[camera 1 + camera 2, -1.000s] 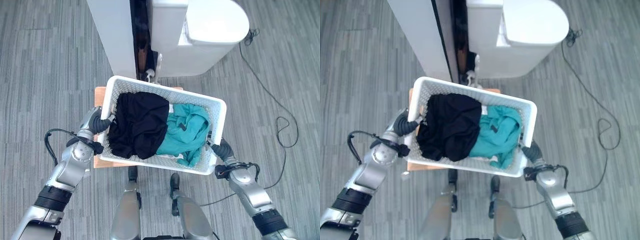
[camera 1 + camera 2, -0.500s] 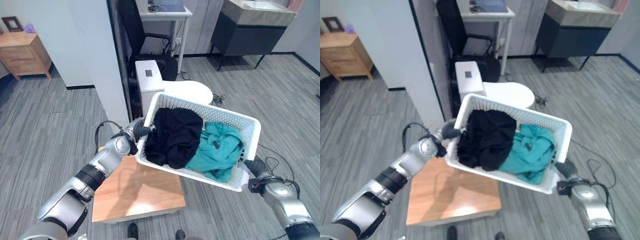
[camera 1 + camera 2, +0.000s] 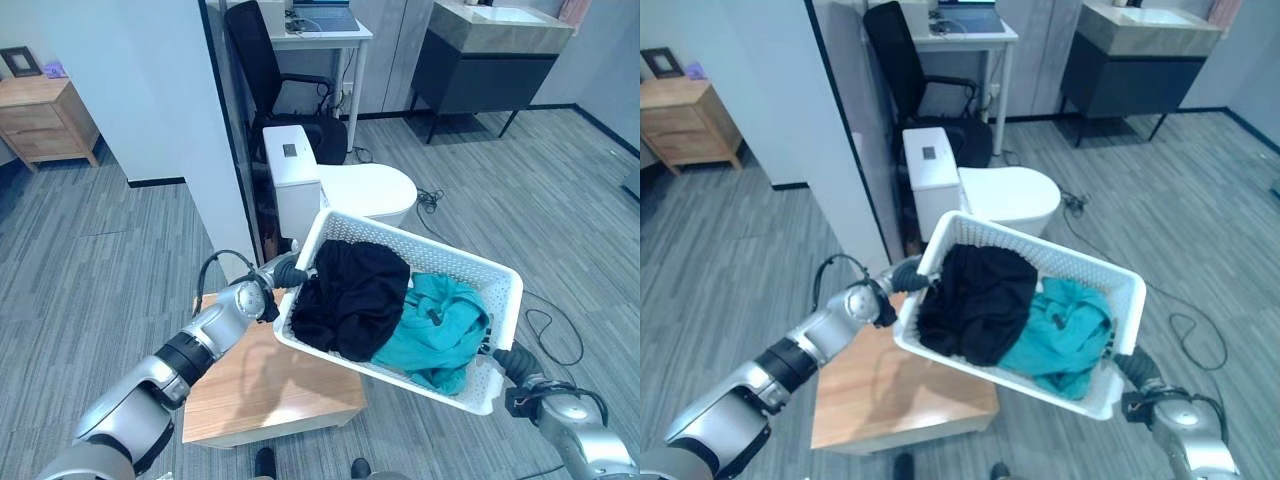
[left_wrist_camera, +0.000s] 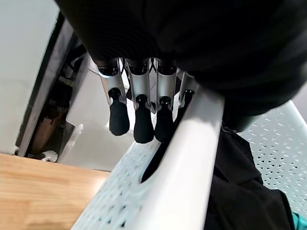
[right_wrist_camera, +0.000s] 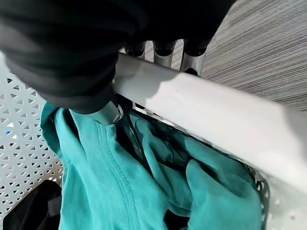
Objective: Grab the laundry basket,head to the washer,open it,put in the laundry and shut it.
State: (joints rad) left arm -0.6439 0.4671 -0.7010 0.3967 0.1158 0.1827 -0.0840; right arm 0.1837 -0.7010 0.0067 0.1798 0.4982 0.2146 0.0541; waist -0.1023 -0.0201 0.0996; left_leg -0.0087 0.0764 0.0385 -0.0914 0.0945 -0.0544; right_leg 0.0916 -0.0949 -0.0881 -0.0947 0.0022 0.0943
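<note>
Laundry basket (image 3: pixel 500 290) with black garment (image 3: pixel 350 297) and teal garment (image 3: pixel 435 330) hangs above wooden table (image 3: pixel 260 385), left hand (image 3: pixel 285 272) and right hand (image 3: pixel 508 360) clenched on its end rims.

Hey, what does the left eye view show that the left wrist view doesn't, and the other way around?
The left eye view alone takes in the room: the black office chair, the wooden nightstand, the dark cabinet, the teal garment and the right hand at the basket's far end. The left wrist view alone shows, close up, the left hand with its fingers curled under the rim. Both show the white laundry basket, the black garment and the low wooden table.
</note>
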